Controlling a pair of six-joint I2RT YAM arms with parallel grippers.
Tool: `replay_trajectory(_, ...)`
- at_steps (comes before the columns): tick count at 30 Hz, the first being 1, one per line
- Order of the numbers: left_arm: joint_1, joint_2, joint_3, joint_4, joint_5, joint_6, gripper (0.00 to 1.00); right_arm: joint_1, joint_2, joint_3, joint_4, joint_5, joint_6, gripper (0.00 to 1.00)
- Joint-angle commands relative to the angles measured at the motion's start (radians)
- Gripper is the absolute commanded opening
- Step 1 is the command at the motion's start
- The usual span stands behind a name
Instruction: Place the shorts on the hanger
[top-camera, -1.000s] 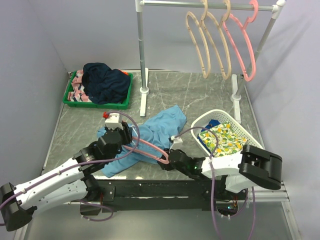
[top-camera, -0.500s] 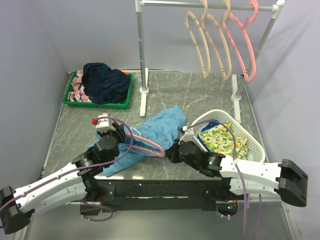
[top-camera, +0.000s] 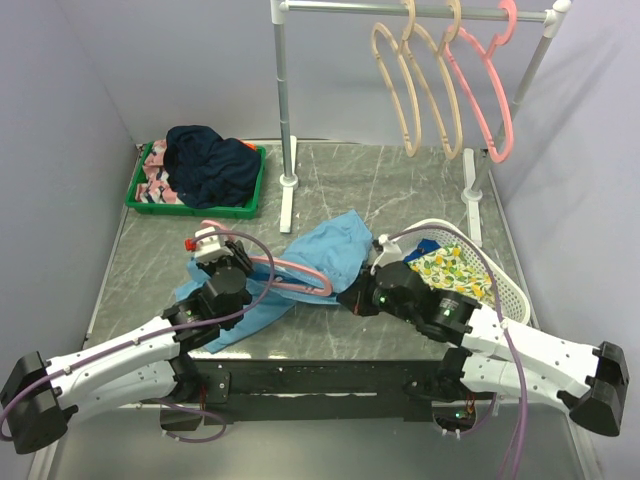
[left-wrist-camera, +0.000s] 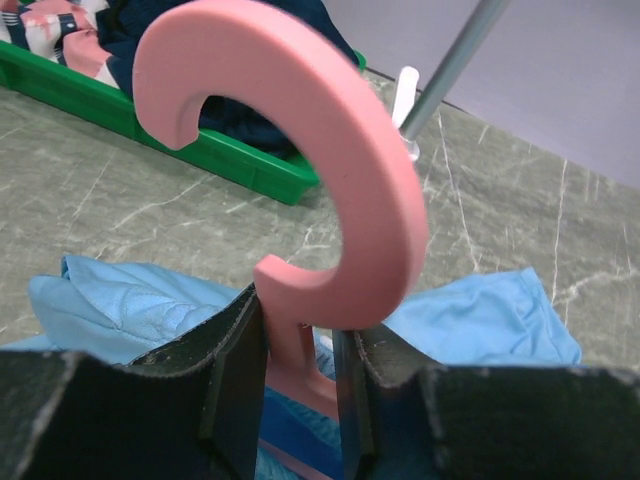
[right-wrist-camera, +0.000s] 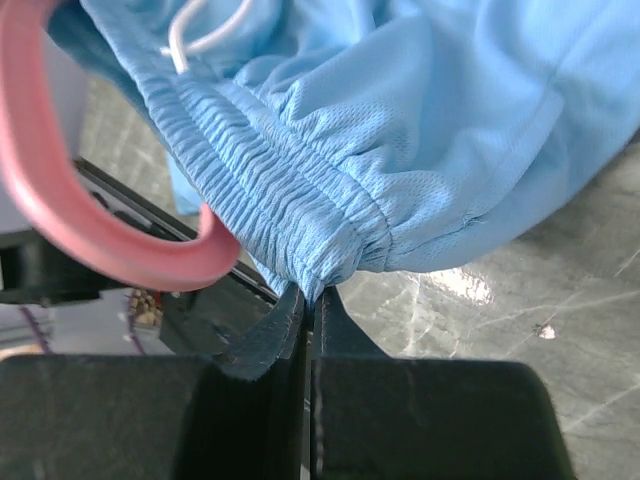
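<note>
The left jaws are clamped on the neck of the hanger (left-wrist-camera: 370, 160), just under its hook, and the hook curls up in front of the left wrist camera. Seen from above, the pink loop runs from about 8 o'clock toward the middle of the table (top-camera: 380, 185) and lies across the shorts (top-camera: 330, 245). The shorts are crumpled near the table's centre and spread toward 7 o'clock. The right jaws are closed on the gathered elastic waistband at the shorts' 4 o'clock edge, with the fabric pinched between them. A white drawstring (right-wrist-camera: 200, 35) shows above the band, and part of the hanger curves just beside it.

A green tray (top-camera: 190, 209) at 10 o'clock holds a dark navy garment (top-camera: 210, 165). A white basket (top-camera: 505, 282) at 4 o'clock holds a lemon-print cloth (top-camera: 455, 268). At 1 o'clock a rail (top-camera: 400, 8) carries two tan hangers (top-camera: 412, 148) and a second pink hanger (top-camera: 497, 152).
</note>
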Motion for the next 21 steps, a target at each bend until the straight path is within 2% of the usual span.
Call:
replay_trajectory(1,0.011,0.003,-0.043,-0.026,-0.151,-0.038,0.01,-0.066,-0.021,0.103,-0.165,-0.065,-0.028,0.0)
replay_trajectory(14,0.009,0.084,-0.04,-0.018,-0.235,-0.084,0.01,-0.125,0.049,0.394,-0.355,-0.139,-0.025,0.0)
replay_trajectory(19,0.008,0.092,-0.025,-0.076,-0.29,-0.154,0.01,-0.175,0.132,0.491,-0.457,-0.299,0.014,0.0)
replay_trajectory(21,0.008,0.098,-0.023,-0.072,-0.31,-0.156,0.01,-0.18,0.15,0.511,-0.446,-0.344,0.032,0.0)
